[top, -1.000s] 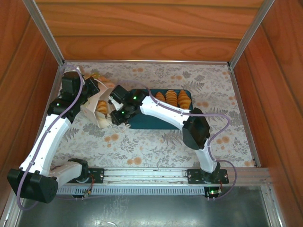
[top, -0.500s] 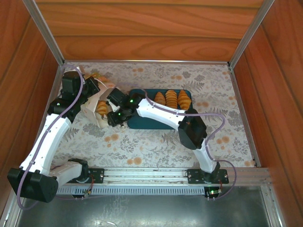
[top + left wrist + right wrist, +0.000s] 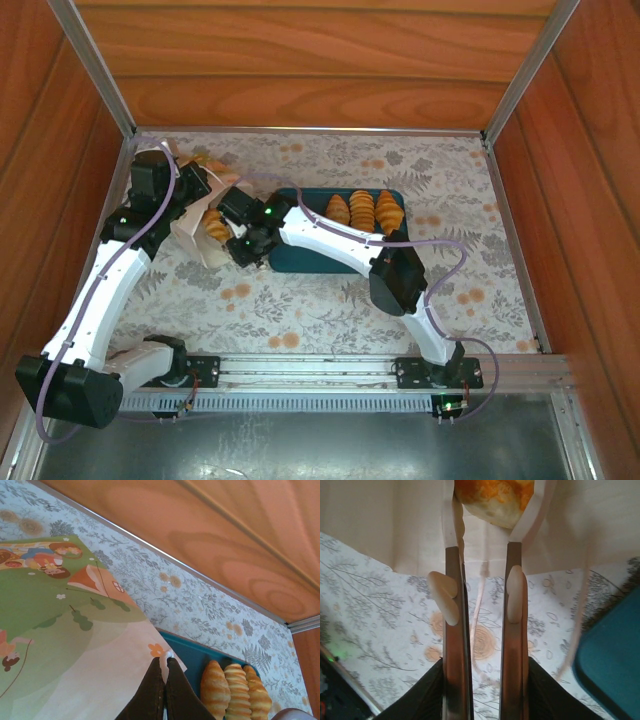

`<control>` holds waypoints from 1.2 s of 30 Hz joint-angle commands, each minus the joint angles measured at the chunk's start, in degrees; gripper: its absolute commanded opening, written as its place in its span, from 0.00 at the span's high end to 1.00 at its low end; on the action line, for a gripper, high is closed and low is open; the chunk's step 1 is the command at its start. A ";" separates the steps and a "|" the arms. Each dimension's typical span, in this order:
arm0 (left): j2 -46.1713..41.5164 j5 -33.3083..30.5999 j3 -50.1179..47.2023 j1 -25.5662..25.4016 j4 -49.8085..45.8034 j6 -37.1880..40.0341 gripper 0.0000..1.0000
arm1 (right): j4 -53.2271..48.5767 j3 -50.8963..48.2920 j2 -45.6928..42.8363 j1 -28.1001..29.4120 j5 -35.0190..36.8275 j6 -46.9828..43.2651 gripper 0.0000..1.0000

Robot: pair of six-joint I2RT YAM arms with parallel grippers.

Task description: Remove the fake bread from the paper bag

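Observation:
The paper bag (image 3: 190, 232) lies on its side at the left, mouth toward the tray; its green cartoon print (image 3: 45, 615) shows in the left wrist view. My left gripper (image 3: 215, 188) (image 3: 166, 660) is shut on the bag's white cord at the rim. My right gripper (image 3: 228, 233) (image 3: 492, 505) reaches into the bag's mouth, its white pads (image 3: 452, 522) closing on a golden piece of fake bread (image 3: 495, 494) (image 3: 215, 225). Three croissants (image 3: 362, 208) (image 3: 236, 690) lie side by side on the teal tray (image 3: 310, 258).
The teal tray (image 3: 197, 655) sits just right of the bag, and its corner (image 3: 615, 665) lies close to my right fingers. A loose white cord handle (image 3: 479, 597) hangs between those fingers. Wooden walls enclose the floral table (image 3: 450, 190) on three sides.
My right gripper has shifted slightly at the bag's mouth and its jaws have narrowed toward the bread. The left arm has held still with the bag.

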 commanded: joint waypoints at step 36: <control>-1.04 -2.14 -0.24 -0.19 1.07 1.19 1.00 | -8.80 -46.60 -48.77 -15.40 -5.94 -20.86 0.68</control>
